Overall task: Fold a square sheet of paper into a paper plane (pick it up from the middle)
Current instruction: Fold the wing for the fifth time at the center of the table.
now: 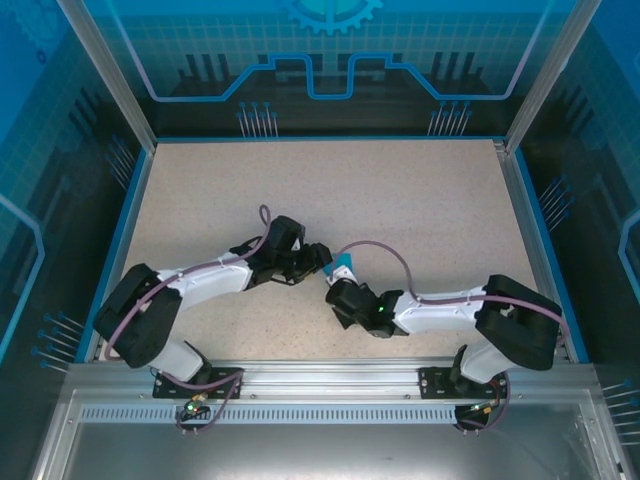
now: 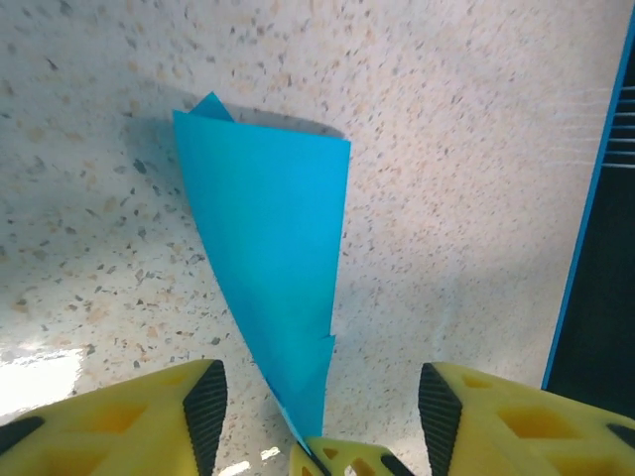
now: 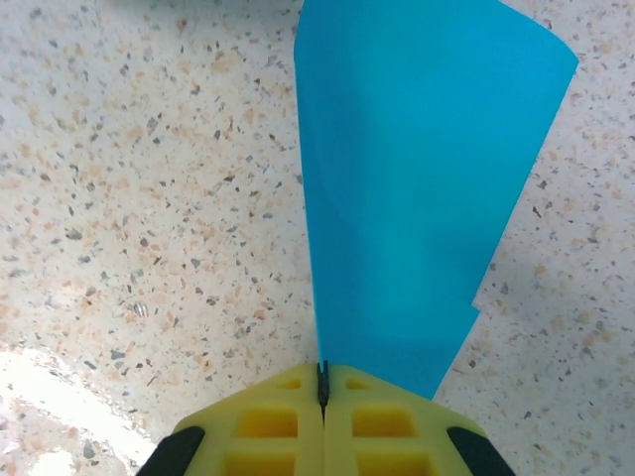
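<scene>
Two robot arms meet near the middle of a speckled table [image 1: 400, 190], seen from above. The right claw [image 3: 322, 382] is clenched, its yellow fingertips pressed together on the narrow end of the teal-blue paper [image 3: 417, 178], which fans out ahead of it into a wider, slightly curved far edge. From overhead the right claw [image 1: 335, 290] and the left claw [image 1: 318, 258] sit close together, with a small patch of the paper [image 1: 343, 268] just beyond them. The left claw [image 2: 319, 407] is released, with its two black-padded jaws standing apart on either side of the paper's narrow end and touching neither face of it. From this claw the paper [image 2: 268, 238] reads as a long tapering wedge with a small second corner peeping out behind its far left corner, so it is layered. The sheet is no longer a flat square; it looks like a creased, dart-like shape, so the main folds appear done. Whether the wings are formed cannot be told, and some shaping and setting down probably remain. Whether the wide end touches the table is also unclear. Bare tabletop lies ahead of both claws and to either side. The blue table border [image 2: 593, 198] runs well off to the left claw's right. The tightest spot is between the two claws themselves.
</scene>
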